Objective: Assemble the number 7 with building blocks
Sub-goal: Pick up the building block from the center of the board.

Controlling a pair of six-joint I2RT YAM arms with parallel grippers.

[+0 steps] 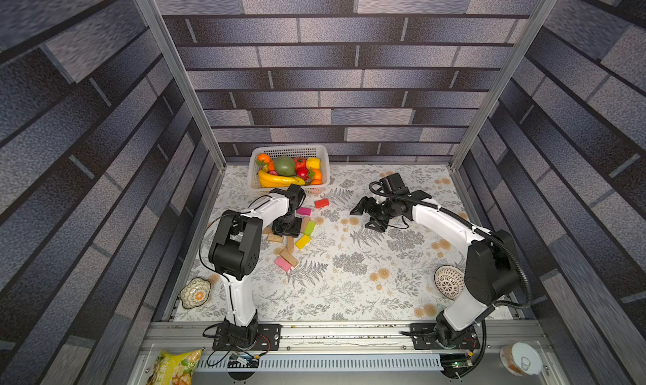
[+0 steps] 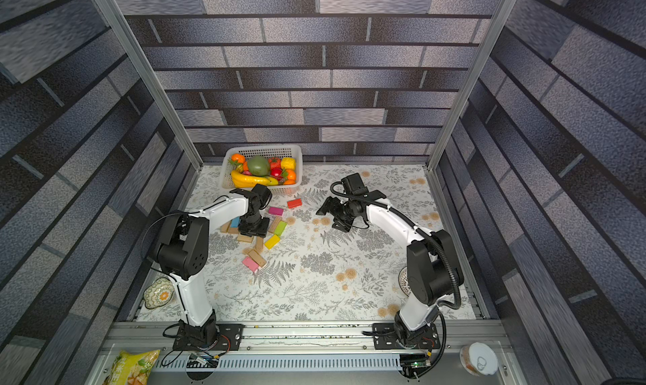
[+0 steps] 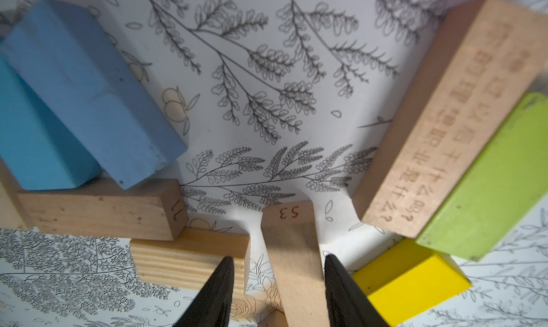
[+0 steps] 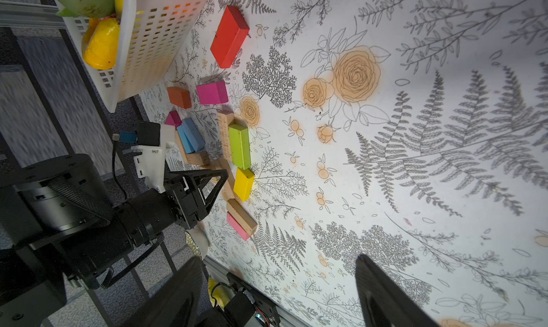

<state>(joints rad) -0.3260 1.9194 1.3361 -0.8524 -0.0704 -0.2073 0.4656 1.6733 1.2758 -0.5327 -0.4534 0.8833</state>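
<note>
Between left fingers (image 3: pixel 218 295), wrist view: block 53 (image 3: pixel 293 251).

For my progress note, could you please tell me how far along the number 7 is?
Done: nothing resembling a 7 yet; the painted and tan wooden blocks lie jumbled. In hand: the left jaws straddle the tan wooden block stamped 53, not yet clamped. Left: whole bar and stem; right jaws hang open, empty.
</note>
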